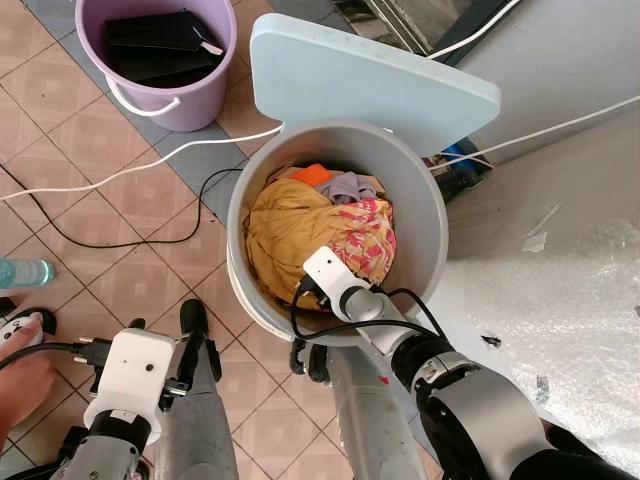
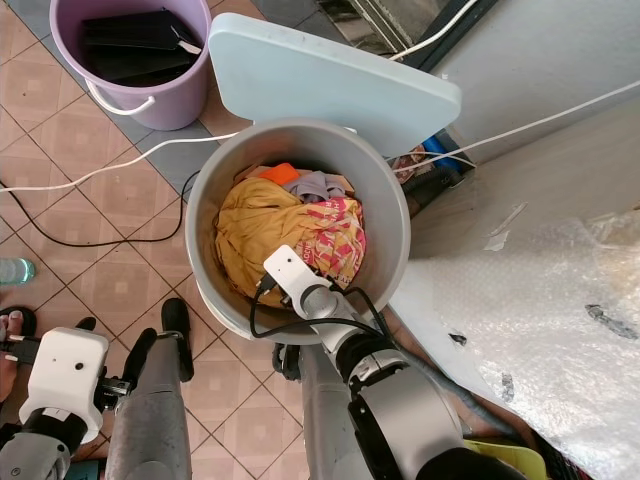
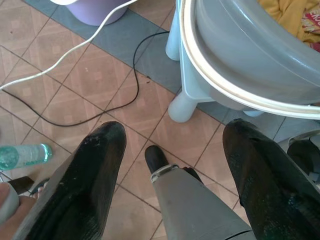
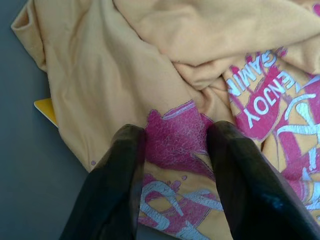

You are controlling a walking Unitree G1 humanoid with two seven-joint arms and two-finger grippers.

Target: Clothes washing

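The yellow printed garment (image 1: 300,235) is seen heaped inside the grey washer tub (image 1: 425,215), with other clothes beside the light-blue chair's backrest. The right pincer (image 4: 175,150) is set into the tub, its fingers parted around a fold of pink-printed cloth, not yet closed. The cloth is judged soft, light and limp; a bunched fold is best pinched. The left pincer (image 3: 172,150) is held open and empty above the floor.
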